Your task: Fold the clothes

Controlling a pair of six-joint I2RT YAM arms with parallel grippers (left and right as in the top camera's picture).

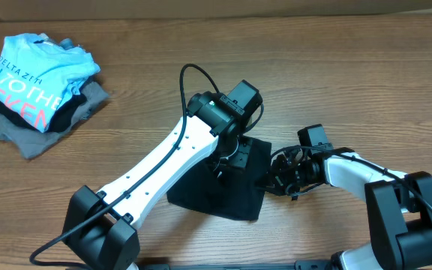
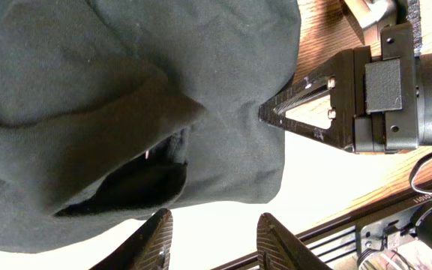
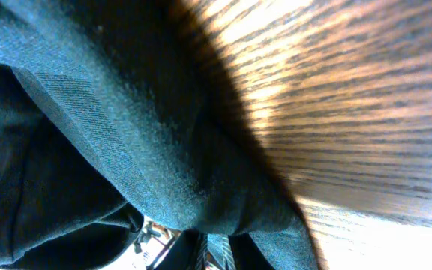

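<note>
Black T-shirt [image 1: 220, 193] folded into compact dark bundle, lying on wooden table [image 1: 336, 67] near front centre, beneath both arms. Left gripper [image 2: 216, 240] hovering well above bundle, fingers [image 2: 156, 238] parted, nothing between them. Right gripper [image 1: 264, 181] at bundle's right edge, pinched closed on fabric there. Far left corner: light blue T-shirt [image 1: 36, 75] with lettering heaped on grey garment [image 1: 47, 139], well apart from bundle.
</note>
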